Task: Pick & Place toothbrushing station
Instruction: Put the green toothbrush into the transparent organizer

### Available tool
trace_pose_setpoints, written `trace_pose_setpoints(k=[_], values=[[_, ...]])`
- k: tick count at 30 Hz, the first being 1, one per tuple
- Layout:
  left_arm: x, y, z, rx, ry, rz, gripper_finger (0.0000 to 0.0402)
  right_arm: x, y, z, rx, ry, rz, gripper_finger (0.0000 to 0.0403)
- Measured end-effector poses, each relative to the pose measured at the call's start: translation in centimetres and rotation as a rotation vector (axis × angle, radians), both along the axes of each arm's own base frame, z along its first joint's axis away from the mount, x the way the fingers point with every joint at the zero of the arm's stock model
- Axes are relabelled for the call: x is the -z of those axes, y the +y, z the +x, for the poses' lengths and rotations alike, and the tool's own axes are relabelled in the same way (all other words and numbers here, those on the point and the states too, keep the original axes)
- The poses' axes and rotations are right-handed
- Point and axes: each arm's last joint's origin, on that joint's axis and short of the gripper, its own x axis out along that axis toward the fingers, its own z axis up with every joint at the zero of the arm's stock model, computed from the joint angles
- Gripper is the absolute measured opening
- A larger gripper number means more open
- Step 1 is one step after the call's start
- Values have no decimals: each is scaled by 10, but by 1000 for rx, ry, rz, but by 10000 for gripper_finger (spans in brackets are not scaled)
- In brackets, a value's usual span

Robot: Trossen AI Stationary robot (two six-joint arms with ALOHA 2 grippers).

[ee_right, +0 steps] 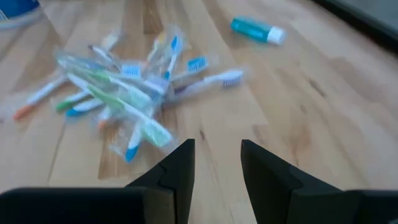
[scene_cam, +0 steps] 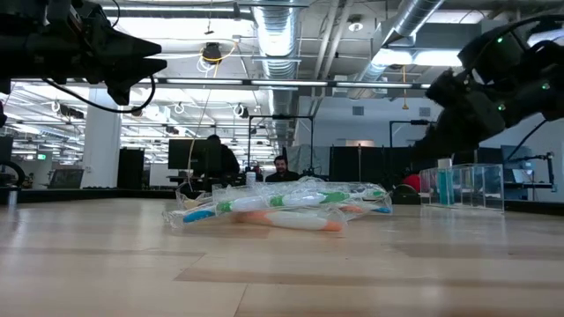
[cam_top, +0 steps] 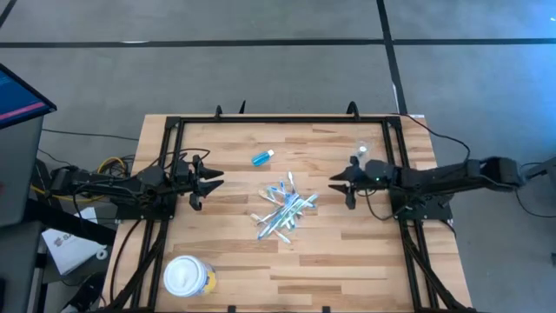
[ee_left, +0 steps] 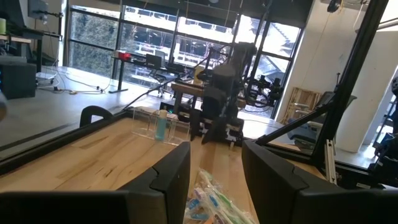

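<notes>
- The toothbrushes (cam_top: 283, 211) lie heaped mid-table between both arms, long axes mostly diagonal; the right gripper (cam_top: 340, 187), released and empty, looks slightly nearer than the left gripper (cam_top: 208, 184), also parted and empty.
- The blue tube (cam_top: 261, 157) lies beyond the heap.
- The clear tumbler (cam_top: 362, 149) is faint, hard to make out.

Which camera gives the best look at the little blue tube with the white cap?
The right wrist view: the blue tube lies unobstructed on the wood, white cap visible. The high view shows it small beyond the toothbrush pile. I cannot make it out in the low or left wrist views.
</notes>
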Motion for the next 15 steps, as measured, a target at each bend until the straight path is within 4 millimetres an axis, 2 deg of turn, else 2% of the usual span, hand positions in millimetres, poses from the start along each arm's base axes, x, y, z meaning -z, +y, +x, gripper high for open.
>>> trace_pose_setpoints(k=[8,15], values=[[0,0,0,0,-1,0,140,15,2,13,-46,17,19,120],[0,0,0,0,0,0,140,20,7,37,-113,70,44,120]])
